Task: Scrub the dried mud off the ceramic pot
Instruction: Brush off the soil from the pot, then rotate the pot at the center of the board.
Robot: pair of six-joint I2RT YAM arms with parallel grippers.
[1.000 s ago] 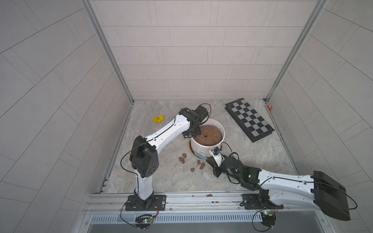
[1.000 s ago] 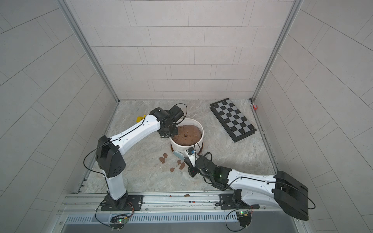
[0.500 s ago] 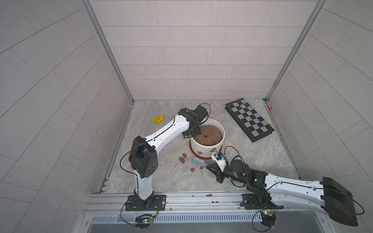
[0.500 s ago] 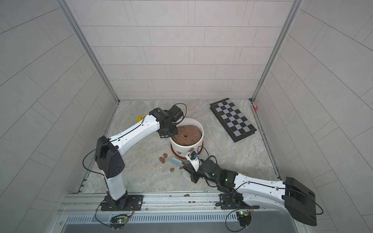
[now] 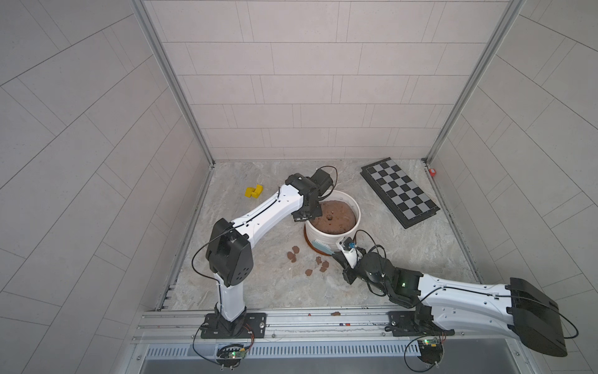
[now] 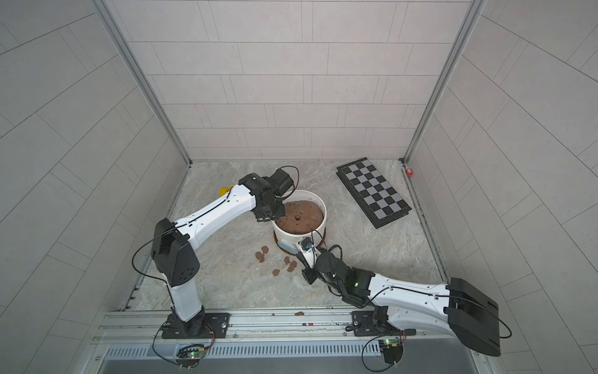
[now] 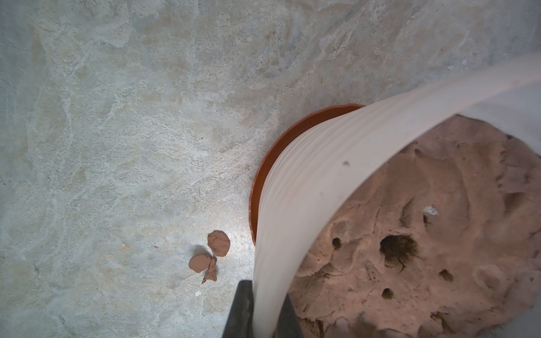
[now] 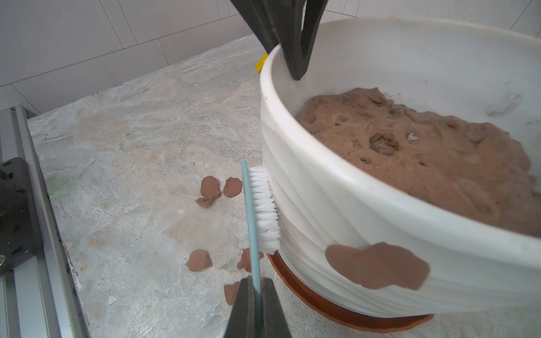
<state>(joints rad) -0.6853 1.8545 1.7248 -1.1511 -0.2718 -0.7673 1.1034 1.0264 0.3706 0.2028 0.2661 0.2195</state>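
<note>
The pot stands on its orange saucer near the middle of the stone floor, filled with a brown mound of soil. In both top views the left gripper sits at the pot's 9 o'clock. Its jaws are nearly closed and pinch the white rim, with one finger inside the wall and the other outside. The right gripper reaches in from 5 o'clock, its jaws tight on the thin blue handle of a brush. The brush's white bristles press flat against the ribbed wall at about 6 to 7 o'clock. One patch of mud clings to that wall, apart from the bristles. Loose lumps lie scattered on the floor at the pot's 7 o'clock, near the saucer but not touching it. A chessboard lies well apart at 2 o'clock of the pot, and a yellow block at 10 o'clock, close to the side wall.
</note>
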